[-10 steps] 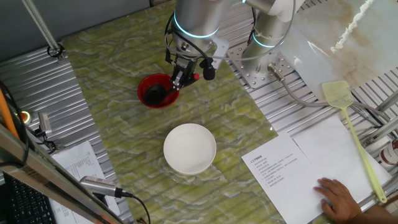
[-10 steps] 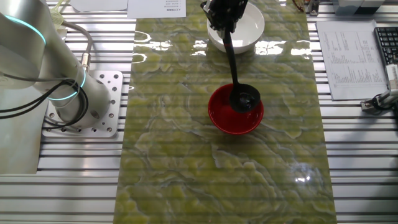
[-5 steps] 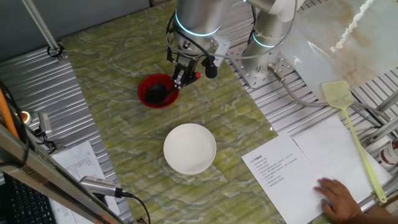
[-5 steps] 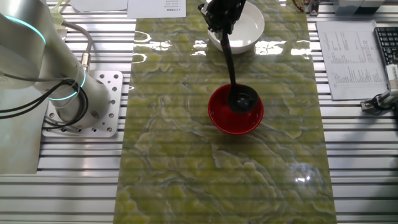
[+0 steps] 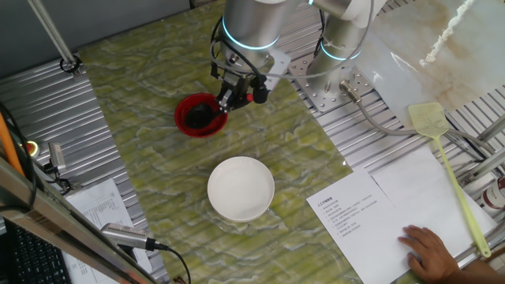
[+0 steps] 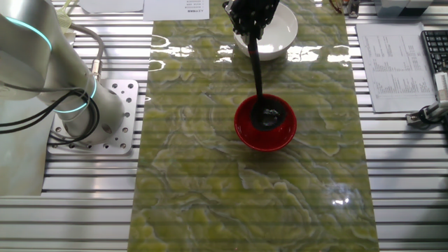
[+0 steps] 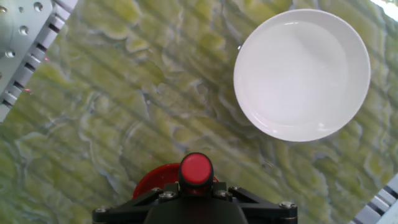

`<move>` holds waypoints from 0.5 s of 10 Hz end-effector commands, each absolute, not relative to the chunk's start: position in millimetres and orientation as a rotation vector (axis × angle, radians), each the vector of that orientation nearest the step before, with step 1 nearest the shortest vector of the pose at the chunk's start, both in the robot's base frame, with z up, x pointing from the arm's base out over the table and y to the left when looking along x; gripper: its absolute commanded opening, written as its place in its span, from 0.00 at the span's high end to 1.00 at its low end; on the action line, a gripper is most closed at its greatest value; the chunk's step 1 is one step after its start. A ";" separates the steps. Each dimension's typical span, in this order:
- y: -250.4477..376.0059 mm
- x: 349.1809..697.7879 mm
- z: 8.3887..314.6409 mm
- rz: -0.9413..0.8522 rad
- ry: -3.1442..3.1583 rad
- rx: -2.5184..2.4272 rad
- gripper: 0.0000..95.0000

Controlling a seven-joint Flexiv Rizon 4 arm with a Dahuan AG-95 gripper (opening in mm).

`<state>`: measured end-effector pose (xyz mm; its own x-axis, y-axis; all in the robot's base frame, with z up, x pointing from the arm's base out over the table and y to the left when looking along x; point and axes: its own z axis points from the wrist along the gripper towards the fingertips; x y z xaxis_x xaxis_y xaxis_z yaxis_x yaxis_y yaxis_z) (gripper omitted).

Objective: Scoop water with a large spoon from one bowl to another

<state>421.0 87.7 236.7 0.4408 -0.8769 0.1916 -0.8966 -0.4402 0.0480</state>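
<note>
Gripping the large spoon near its red-tipped handle end, the gripper has its jaws closed on the handle, upper middle of one fixed view. The spoon's black cup sits down inside the red bowl, at the centre of the other fixed view, handle slanting up toward the top of that frame. The white bowl stands apart on the green marbled table, lower centre of the frame. A yellow-green fly swatter lies at right, beside printed sheets where a person's hand rests.
</note>
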 end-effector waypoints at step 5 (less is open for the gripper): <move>88.4 421.6 236.0 0.182 -1.776 2.428 1.00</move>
